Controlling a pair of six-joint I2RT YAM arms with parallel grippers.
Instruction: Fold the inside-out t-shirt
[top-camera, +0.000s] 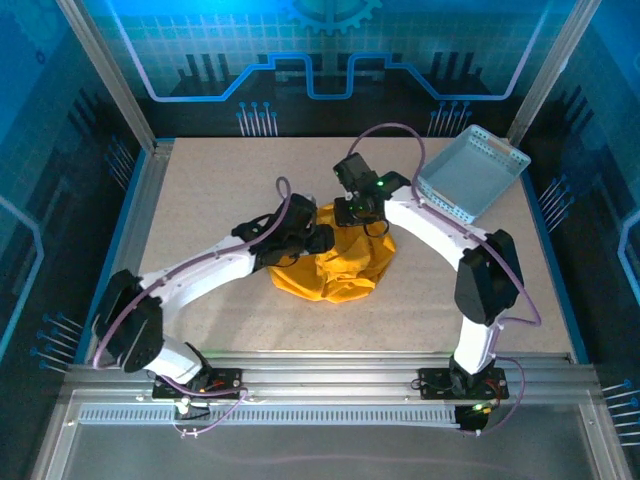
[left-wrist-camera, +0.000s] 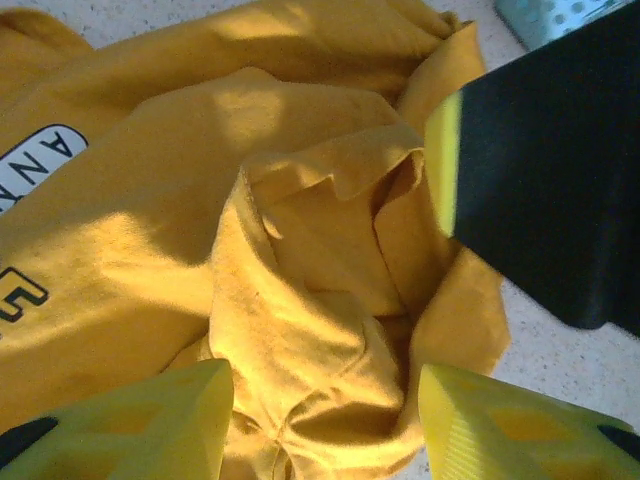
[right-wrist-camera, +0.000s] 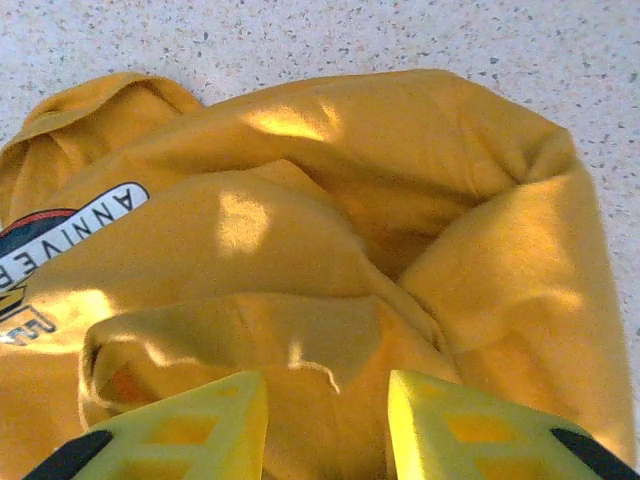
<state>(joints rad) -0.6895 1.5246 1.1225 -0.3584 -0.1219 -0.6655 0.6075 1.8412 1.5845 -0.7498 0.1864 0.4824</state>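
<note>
T-shirt: the inside-out t-shirt (top-camera: 335, 268) lies in a crumpled mustard-yellow heap near the middle of the counter (top-camera: 220, 190), between the two arms; its folds are bunched and overlap, none laid flat
Print: a white band with dark lettering (right-wrist-camera: 70, 225) beside a dark navy patch shows at the left edge of the right wrist view; the lettering also shows at the left edge of the left wrist view, partly tucked under a crease
Left end effector: the left end effector (left-wrist-camera: 322, 385) sits over the near-left side of the heap; its yellow fingers (left-wrist-camera: 150, 425) stand spread, with a raised ridge of cloth well below the gap between them
Right end effector: the right end effector (right-wrist-camera: 325, 390) sits at the far side of the heap, close to the left one; its fingers stand apart, with yellow cloth lying beneath the gap and nothing pinched
Black block: a black block (left-wrist-camera: 540, 170) with a yellow edge hangs just above the cloth at the right of the left wrist view; probably part of the right end effector
Basket: the pale blue-grey perforated basket (top-camera: 470, 175) lies tilted at the far right corner of the counter, open side up; its pale inner floor is in plain sight from wall to wall; the t-shirt lies outside it, well apart
</note>
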